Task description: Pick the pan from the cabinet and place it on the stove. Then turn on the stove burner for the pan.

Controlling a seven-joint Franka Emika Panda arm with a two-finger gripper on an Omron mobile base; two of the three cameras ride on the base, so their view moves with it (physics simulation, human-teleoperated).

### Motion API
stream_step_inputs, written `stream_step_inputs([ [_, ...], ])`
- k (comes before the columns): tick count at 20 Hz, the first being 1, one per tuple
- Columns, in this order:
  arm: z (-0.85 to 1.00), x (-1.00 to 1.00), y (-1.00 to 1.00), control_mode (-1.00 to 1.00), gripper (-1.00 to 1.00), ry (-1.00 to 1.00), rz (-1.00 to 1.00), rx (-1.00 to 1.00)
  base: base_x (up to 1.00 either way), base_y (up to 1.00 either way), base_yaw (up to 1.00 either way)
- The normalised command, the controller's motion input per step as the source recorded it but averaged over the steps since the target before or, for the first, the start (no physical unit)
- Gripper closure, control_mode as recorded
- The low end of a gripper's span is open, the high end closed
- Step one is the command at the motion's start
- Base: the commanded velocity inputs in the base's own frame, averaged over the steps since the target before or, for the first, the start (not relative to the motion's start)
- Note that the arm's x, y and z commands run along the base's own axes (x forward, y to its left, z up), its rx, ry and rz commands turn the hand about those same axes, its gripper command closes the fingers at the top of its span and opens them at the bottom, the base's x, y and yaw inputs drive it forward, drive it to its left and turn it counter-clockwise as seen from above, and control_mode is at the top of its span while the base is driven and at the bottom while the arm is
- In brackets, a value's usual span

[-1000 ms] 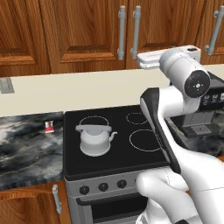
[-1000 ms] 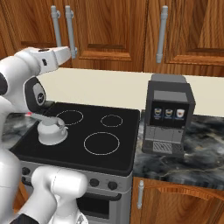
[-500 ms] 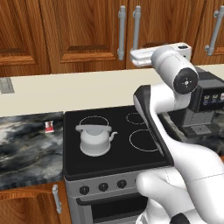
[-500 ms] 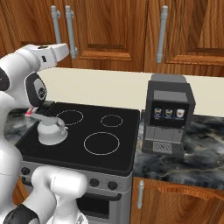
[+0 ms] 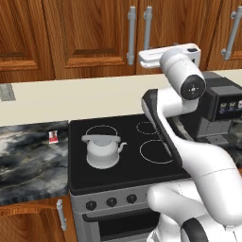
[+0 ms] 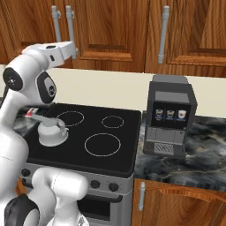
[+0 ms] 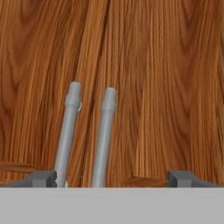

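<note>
Your gripper (image 7: 112, 178) is raised to the cabinet (image 5: 85, 38), jaws spread wide and holding nothing. In the hand view the two dark fingertips (image 7: 40, 178) sit far apart at the bottom, with wood grain ahead and two grey bar handles (image 7: 104, 135) side by side, rising between the tips. The left tip lies almost at the foot of the left handle; whether it touches, you cannot tell.

You will not find the pan yet. Both doors are shut, so it is presumably still behind them. That explains the pose: the hand is lined up on the handles where the doors meet, likely so one door can be pulled open first.

From the left base view, the white hand (image 5: 163, 56) reaches level toward the lower ends of those handles, above the pale backsplash. Below it is the stove (image 5: 123, 165), black glass with thin white rings. A white kettle (image 5: 102, 150) stands on the front-left ring, so that burner is taken. The large ring (image 6: 102, 145) at front right is bare, a likely spot for the pan. Knobs (image 5: 111, 202) line the grey front. A black coffee machine (image 6: 170, 115) stands on the counter just right of the stove.
</note>
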Motion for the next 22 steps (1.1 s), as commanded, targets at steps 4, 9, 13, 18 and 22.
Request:
stream_step_inputs([
  [4,0.00,0.38,-0.06,-1.00,-1.00,-0.02,0.00,0.00,0.00,0.00,0.00],
  [9,0.00,0.42,-0.01,-1.00,-1.00,0.00,0.00,0.00,0.00,0.00,0.00],
  [13,-0.01,0.43,0.00,-1.00,-1.00,0.00,0.00,0.01,0.00,0.00,0.00],
  [18,-0.02,0.29,0.00,-1.00,-1.00,0.00,0.01,0.00,0.00,0.00,0.00],
  [22,-0.06,0.24,0.00,-1.00,-1.00,0.00,0.01,0.00,0.00,0.00,0.00],
])
